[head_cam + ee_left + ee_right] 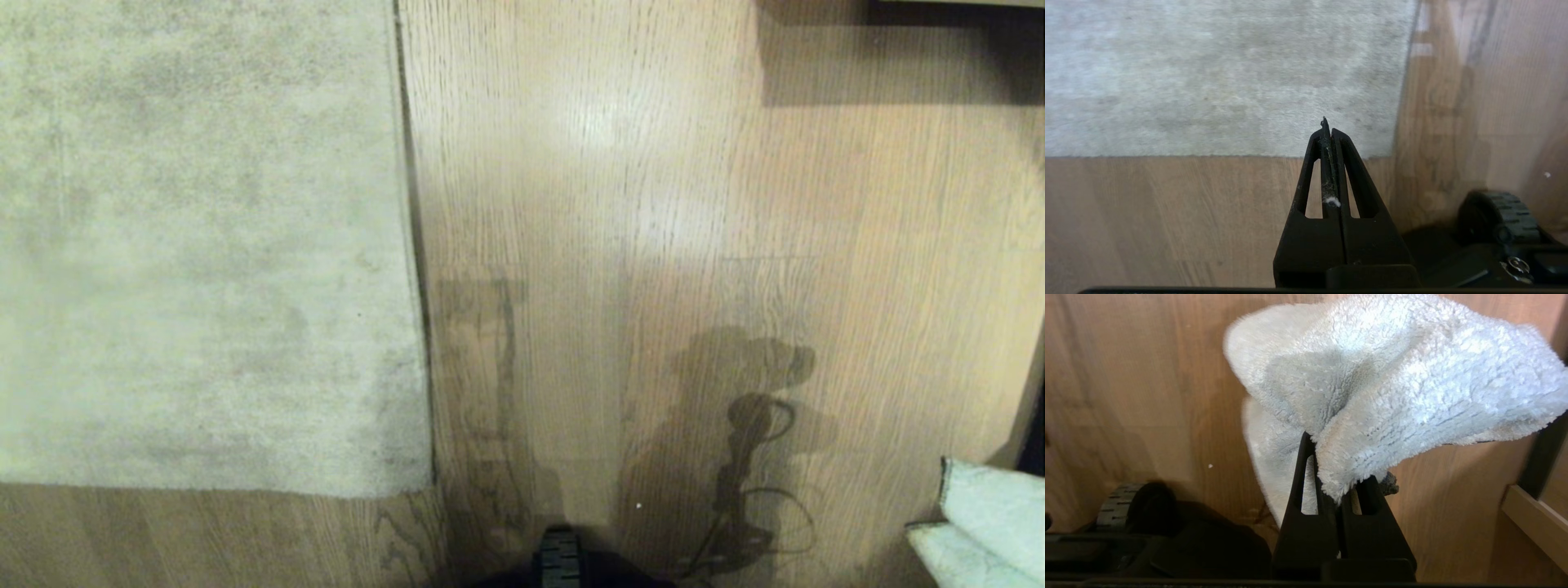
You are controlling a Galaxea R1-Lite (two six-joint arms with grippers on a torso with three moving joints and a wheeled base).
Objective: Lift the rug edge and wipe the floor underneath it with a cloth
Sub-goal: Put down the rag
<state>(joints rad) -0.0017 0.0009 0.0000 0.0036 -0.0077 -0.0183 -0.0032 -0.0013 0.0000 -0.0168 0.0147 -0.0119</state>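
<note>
Our right hand (1337, 473) pinches the fluffy pale blue-white microfibre cloth (1392, 388) above the light brown wood-grain floor (653, 204). Our left hand (1327, 130), pressed together and empty, hangs over the mottled beige-grey rug edge (416, 245), which lies flat.

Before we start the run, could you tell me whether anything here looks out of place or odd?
Nothing stands out. The rug edge lies flat and straight on the floor; the right gripper is shut on the cloth, and the left gripper is shut and empty.
</note>
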